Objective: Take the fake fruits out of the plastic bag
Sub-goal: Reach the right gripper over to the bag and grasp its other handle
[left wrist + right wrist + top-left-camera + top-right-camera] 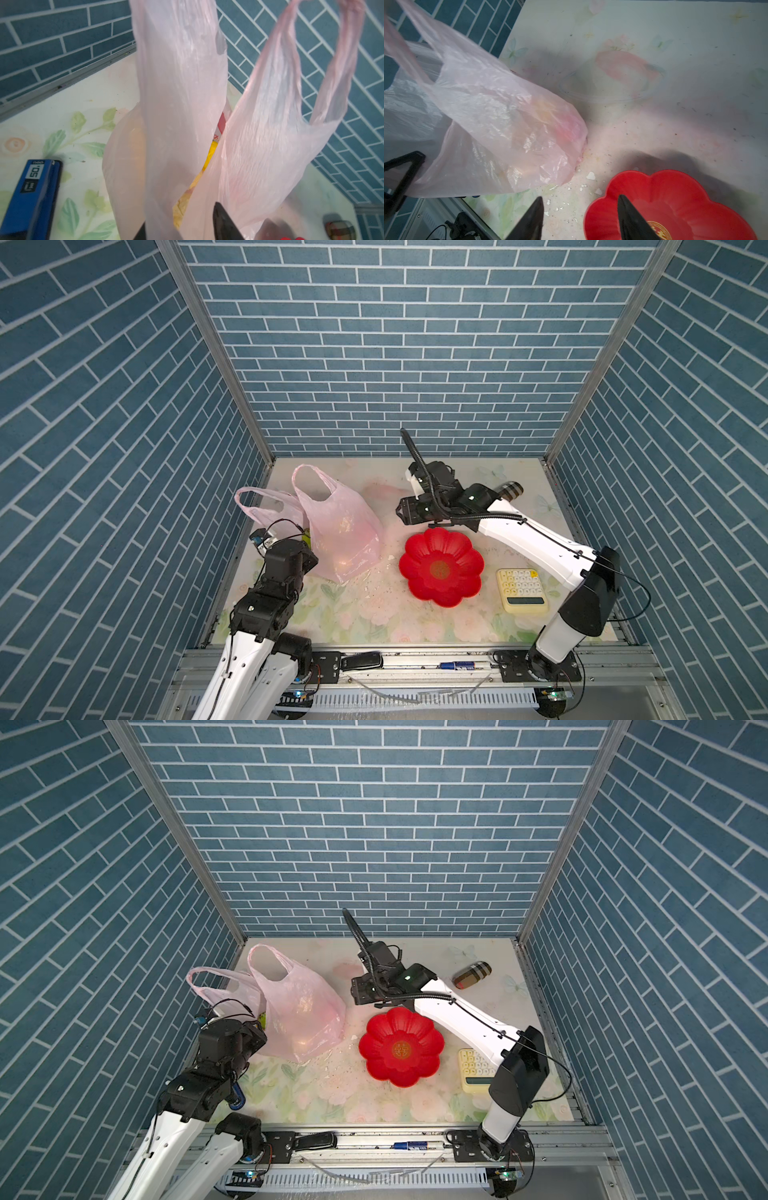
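The pale-pink plastic bag stands at the back left of the table, its two loop handles sticking up. Fake fruits lie inside it. A yellow lump shows through the bag's mouth in the left wrist view, and blurred orange and red shapes show through the film. My left gripper is at the bag's mouth with its jaws apart, and bag film hangs between them. My right gripper is open and empty, hovering between the bag and the red dish.
A red flower-shaped dish sits mid-table, with a cream calculator to its right. A plaid cylinder lies at the back right. A blue stapler is beside the left arm. White crumbs dot the mat near the bag.
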### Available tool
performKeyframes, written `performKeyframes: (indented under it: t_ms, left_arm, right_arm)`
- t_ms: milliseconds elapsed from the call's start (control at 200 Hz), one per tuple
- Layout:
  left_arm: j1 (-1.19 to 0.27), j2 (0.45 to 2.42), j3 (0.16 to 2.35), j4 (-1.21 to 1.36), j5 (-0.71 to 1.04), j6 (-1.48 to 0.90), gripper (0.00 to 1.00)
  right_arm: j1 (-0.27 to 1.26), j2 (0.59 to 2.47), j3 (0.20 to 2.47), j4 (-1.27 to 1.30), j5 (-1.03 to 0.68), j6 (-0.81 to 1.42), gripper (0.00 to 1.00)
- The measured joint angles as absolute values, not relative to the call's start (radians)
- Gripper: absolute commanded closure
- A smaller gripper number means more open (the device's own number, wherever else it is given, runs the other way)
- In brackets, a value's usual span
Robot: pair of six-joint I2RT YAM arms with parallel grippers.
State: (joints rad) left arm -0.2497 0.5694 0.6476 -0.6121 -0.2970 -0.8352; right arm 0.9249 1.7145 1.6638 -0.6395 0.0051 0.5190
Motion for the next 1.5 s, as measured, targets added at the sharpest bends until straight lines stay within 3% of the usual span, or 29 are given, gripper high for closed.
performKeyframes:
  t_ms: [175, 305, 635, 855, 1175, 1500]
  left_arm:
    - [-0.25, 0.532, 0.647, -0.64, -0.291, -0.83, 0.46]
    - [-0.25, 0.468, 0.646, -0.656, -0.299, -0.826, 0.35]
    - [-0.25, 0.424, 0.689, -0.799, -0.393, -0.823, 0.25]
    - [-0.25, 0.443, 0.805, -0.863, -0.453, -0.805, 0.24]
    - [-0.25, 0.528, 0.926, -0.946, -0.399, -0.768, 0.26]
    - [-0.25, 0.537, 0.998, -1.024, -0.36, -0.76, 0.28]
  right_arm:
    - [1.04, 1.789, 1.728, -0.608, 0.065, 0.517, 0.34]
    - [1.101, 1.855, 1.821, -0.598, 0.115, 0.487, 0.32]
    - [1.15, 1.982, 1.977, -0.521, 0.15, 0.325, 0.3]
    - [1.15, 2.088, 2.119, -0.496, 0.091, 0.196, 0.28]
    - [1.128, 2.294, 2.435, -0.539, -0.03, 0.06, 0.28]
    - [1.062, 2.391, 2.529, -0.579, -0.156, 0.043, 0.26]
